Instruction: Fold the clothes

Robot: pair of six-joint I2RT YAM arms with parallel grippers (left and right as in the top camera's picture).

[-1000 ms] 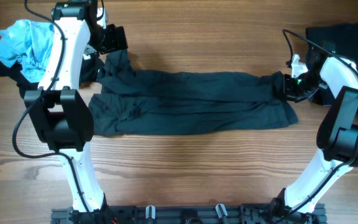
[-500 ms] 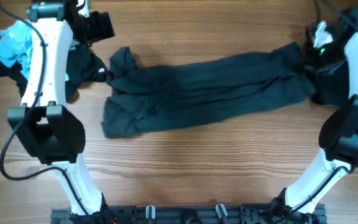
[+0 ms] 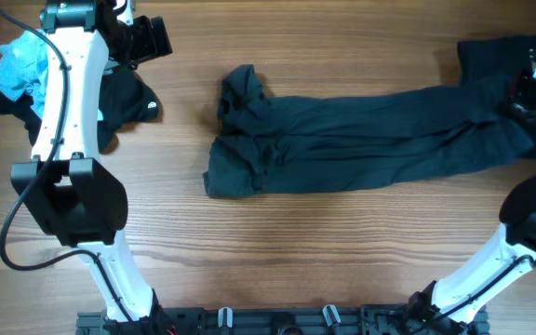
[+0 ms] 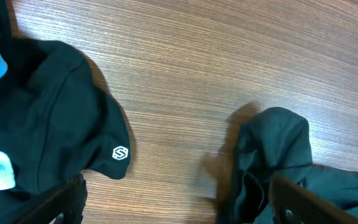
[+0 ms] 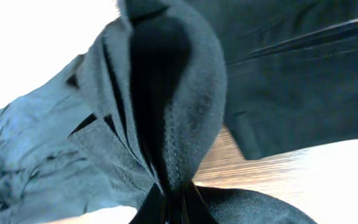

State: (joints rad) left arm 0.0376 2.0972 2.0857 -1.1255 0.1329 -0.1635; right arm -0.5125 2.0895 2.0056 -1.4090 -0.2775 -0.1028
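Note:
A long dark garment of the clothes lies stretched across the table, its bunched left end near the middle. At the far right edge, my right gripper is shut on its right end. The right wrist view shows the pinched fabric rising from my right gripper. My left gripper hovers open at the far left, holding nothing. In the left wrist view, the left gripper hangs over bare wood. A black garment with a small white logo lies beside it.
A light blue garment sits on the black one at the far left corner. More black cloth lies at the far right corner, under the pulled garment's end. Bare wood spans the front of the table.
My right gripper has dragged the long garment to the right, and its left end has slid from the left arm toward the middle. The open left gripper drew back to the far left.

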